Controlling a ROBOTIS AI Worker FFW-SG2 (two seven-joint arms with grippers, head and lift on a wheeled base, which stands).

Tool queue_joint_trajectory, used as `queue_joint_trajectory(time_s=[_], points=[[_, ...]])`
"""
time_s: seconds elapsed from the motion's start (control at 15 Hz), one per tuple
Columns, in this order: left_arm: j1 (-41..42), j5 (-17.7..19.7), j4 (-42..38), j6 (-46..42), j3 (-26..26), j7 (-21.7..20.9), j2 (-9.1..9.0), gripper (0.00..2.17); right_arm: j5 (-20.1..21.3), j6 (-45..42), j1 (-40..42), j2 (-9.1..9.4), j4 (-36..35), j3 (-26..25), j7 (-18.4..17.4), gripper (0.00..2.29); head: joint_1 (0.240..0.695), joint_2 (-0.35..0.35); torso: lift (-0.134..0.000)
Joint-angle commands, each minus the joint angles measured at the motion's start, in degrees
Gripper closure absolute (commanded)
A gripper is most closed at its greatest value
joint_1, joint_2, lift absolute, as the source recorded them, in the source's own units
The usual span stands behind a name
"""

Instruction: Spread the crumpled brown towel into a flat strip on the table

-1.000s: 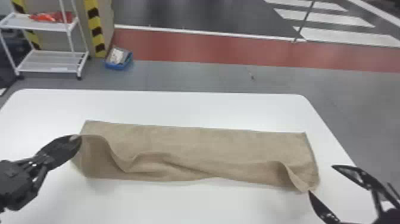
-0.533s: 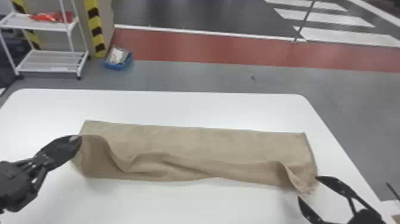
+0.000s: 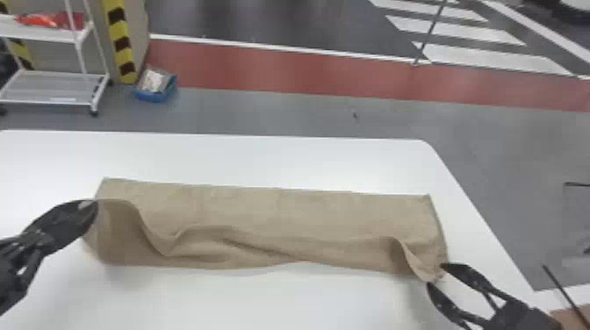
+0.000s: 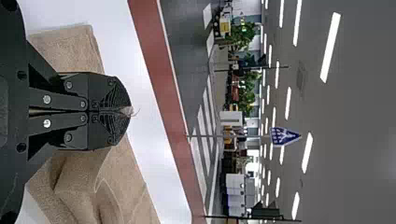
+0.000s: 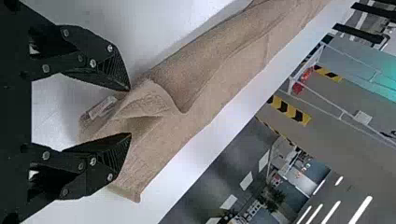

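Observation:
The brown towel (image 3: 281, 215) lies as a long strip across the white table, its near edge rippled and lifted in folds. My left gripper (image 3: 94, 204) is at the towel's left end, shut on a raised bit of its edge. In the left wrist view, the fingers of the left gripper (image 4: 128, 111) meet, with a wisp of cloth at their tips. At the near right corner my right gripper (image 3: 434, 275) stands open, its tips by the raised corner fold. In the right wrist view, the towel's corner (image 5: 135, 109) lies between the spread fingers of the right gripper (image 5: 130, 112).
The white table (image 3: 263, 158) has its right edge slanting just beyond the towel's right end. On the floor behind stand a white shelf cart (image 3: 57, 81) and a blue bin (image 3: 156, 85). A brown item (image 3: 570, 315) shows at the lower right.
My right gripper has moved left to the towel's near right corner. The left gripper stays at the left end, and the towel looks the same.

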Motion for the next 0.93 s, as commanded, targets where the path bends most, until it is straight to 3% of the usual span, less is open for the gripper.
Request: queue_joint_trajectory(time_s=[0.0,0.33,0.4,0.53,0.67,0.87], points=[[0.1,0.0,0.0,-0.4,0.1,0.0,0.08,1.80,-0.3,0.9,-0.4,-0.02,0.1,0.1,0.3,0.93,0.695,-0.238,-0.124],[0.6,0.0,-0.2,-1.5,0.1,0.0,0.00,1.80,-2.8,3.0,-1.0,-0.02,0.1,0.3,1.7,0.94,0.695,-0.238,-0.124],[0.7,0.0,-0.3,-1.5,0.1,0.0,0.00,1.80,-3.9,2.7,-1.0,-0.02,0.1,0.1,1.8,1.12,0.695,-0.237,-0.124],[1.5,0.0,-1.2,-1.7,0.8,-0.1,-0.18,1.80,-9.1,2.3,-1.1,-0.11,0.1,-2.1,3.5,1.18,0.695,-0.237,-0.124],[3.0,0.2,-3.3,-1.5,2.4,-0.2,-0.35,1.80,-15.3,3.6,-3.3,-0.37,0.4,-6.4,7.5,1.21,0.695,-0.249,-0.124],[5.8,0.9,-8.6,3.2,6.0,-2.1,-0.97,1.80,-18.8,5.7,-6.1,-1.95,2.5,-10.5,9.3,1.21,0.695,-0.287,-0.124]])
